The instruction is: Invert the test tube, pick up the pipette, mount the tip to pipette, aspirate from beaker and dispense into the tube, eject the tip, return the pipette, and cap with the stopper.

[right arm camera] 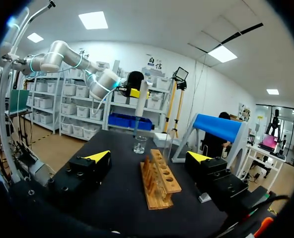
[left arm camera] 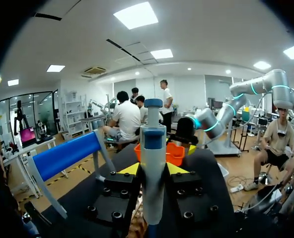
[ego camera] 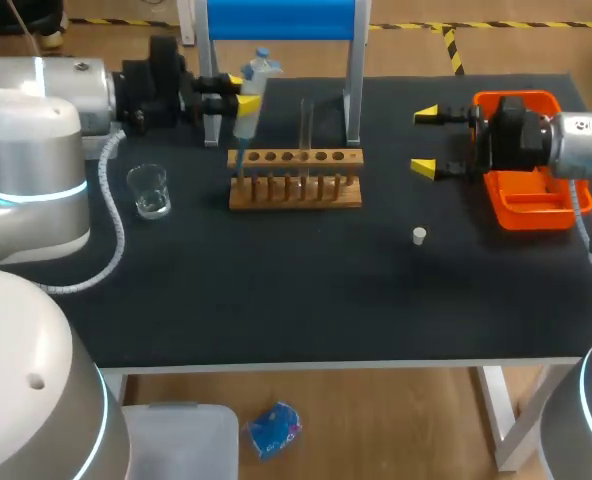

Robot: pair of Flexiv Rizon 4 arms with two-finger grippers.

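Nearest the head camera are the white arm housings [ego camera: 26,400] at the lower corners of the frame; beyond them lies the black bench [ego camera: 306,290].

1. Head view. The left hand [ego camera: 244,100], upper left of centre, is closed on the grey pipette with a blue top [ego camera: 248,108]. Its long axis is near vertical, top up, lower end pointing down at the left end of the wooden hole rack [ego camera: 296,182]. The clear glass test tube [ego camera: 304,130] stands upright in the rack. The small glass beaker [ego camera: 149,190] sits at left, the white stopper [ego camera: 419,235] right of centre. The right hand [ego camera: 426,140] stands wide and empty before the orange plastic tray [ego camera: 524,205].
2. Left wrist view. The pipette [left arm camera: 153,163] is clamped upright between the fingers of the left hand [left arm camera: 152,169].
3. Right wrist view. The right hand [right arm camera: 149,156] is spread wide; the rack [right arm camera: 159,181] lies ahead of it, the beaker [right arm camera: 139,145] beyond.

Hazards, as judged: a tilted descent would strike the rack or miss the narrow tube mouth and spill. Whether a tip is mounted cannot be resolved.
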